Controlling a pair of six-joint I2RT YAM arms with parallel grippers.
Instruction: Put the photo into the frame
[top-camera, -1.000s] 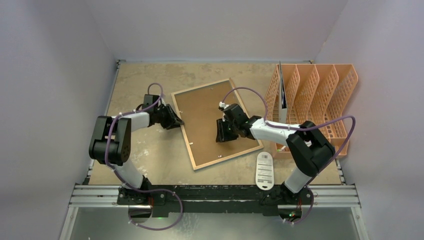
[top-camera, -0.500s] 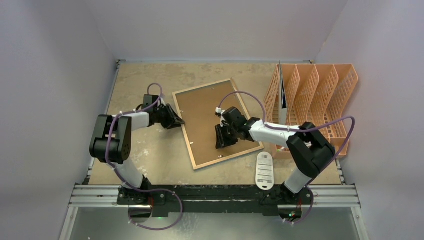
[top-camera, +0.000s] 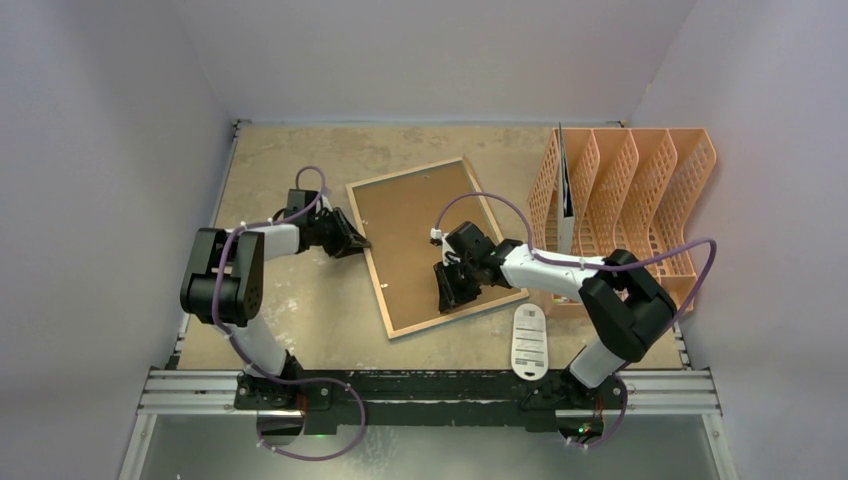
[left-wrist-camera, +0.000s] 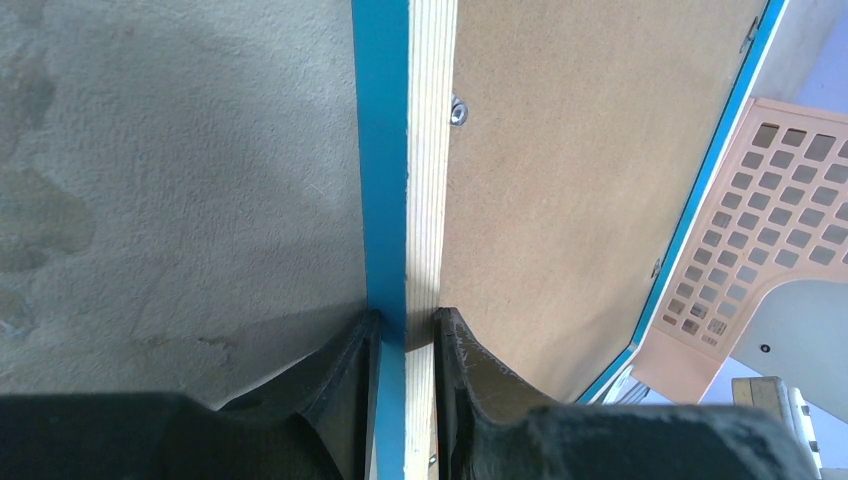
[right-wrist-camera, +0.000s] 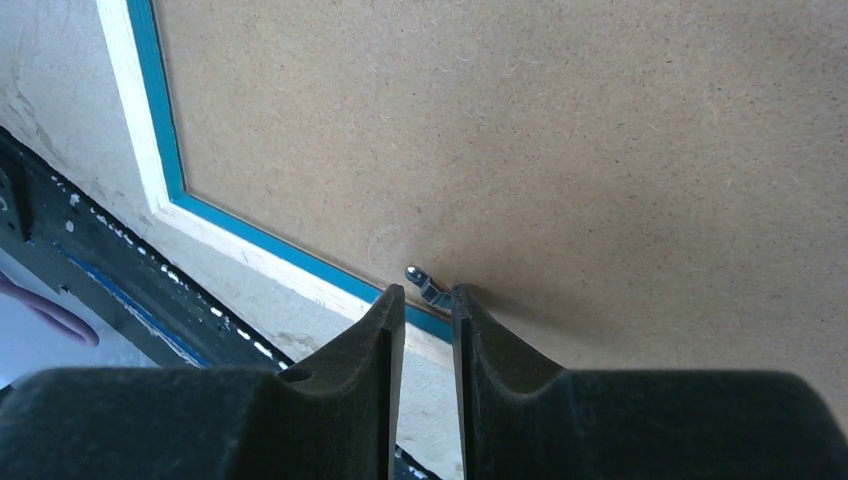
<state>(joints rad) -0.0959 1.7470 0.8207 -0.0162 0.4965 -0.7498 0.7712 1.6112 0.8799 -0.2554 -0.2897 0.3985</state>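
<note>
- The large rectangular picture frame (top-camera: 378, 290), blue at its edge and light wood on its back, lies face down on the tan table (top-camera: 290, 150), with the plain brown backing board (top-camera: 420, 230) seated in it.
- My left gripper (left-wrist-camera: 405, 330) is closed on the frame's left rail, one finger on the blue outer side and the other on the inner side by the board. I judge this grip is there to pin the frame so it cannot slide while my other arm works.
- My right gripper (right-wrist-camera: 428, 300) sits low over the board near the frame's near rail, its jaws drawn to a slim gap. The small metal retaining tab (right-wrist-camera: 425, 281) is right at their mouth. I cannot tell whether the pads actually press on it.
- My guess is that the tab must be turned aside so the board can come out before the photo goes in.
- A thin upright sheet (top-camera: 563, 180) stands in the leftmost slot of the orange plastic file sorter (top-camera: 640, 200). It may be the photo, but I cannot make out a print.
</note>
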